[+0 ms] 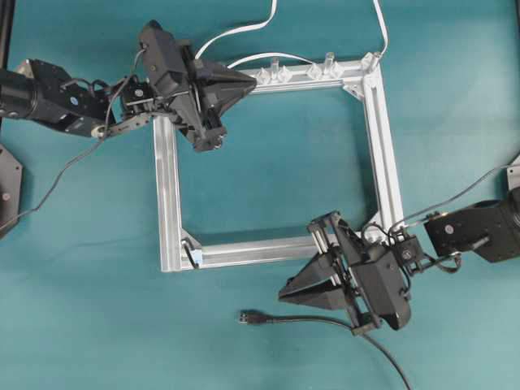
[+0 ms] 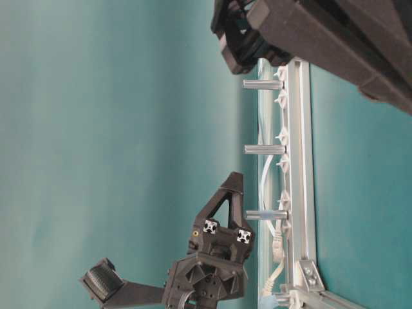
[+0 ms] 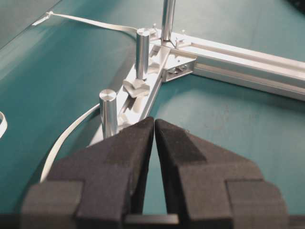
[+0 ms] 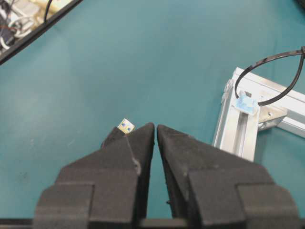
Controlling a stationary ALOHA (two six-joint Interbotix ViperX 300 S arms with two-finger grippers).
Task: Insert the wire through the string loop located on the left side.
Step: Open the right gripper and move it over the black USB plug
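Note:
The wire (image 1: 325,321) lies on the teal table in front of the silver frame (image 1: 166,187), its black plug (image 1: 246,318) pointing left. My right gripper (image 1: 282,292) hovers just above and to the right of the plug, shut with nothing between its fingers. In the right wrist view the plug's metal tip (image 4: 126,126) peeks out beside the left finger of the right gripper (image 4: 156,128). The string loop (image 4: 274,71) stands at the frame's near left corner (image 1: 190,254), held by blue tape (image 4: 245,103). My left gripper (image 1: 250,81) is shut and empty over the frame's far left corner (image 3: 155,121).
Metal posts (image 3: 142,52) and clear clips (image 1: 315,71) stand along the frame's far bar (image 2: 299,161). A white flat cable (image 1: 244,31) curves behind that bar (image 3: 71,136). A black table edge (image 4: 33,33) runs beyond the open teal surface left of the plug.

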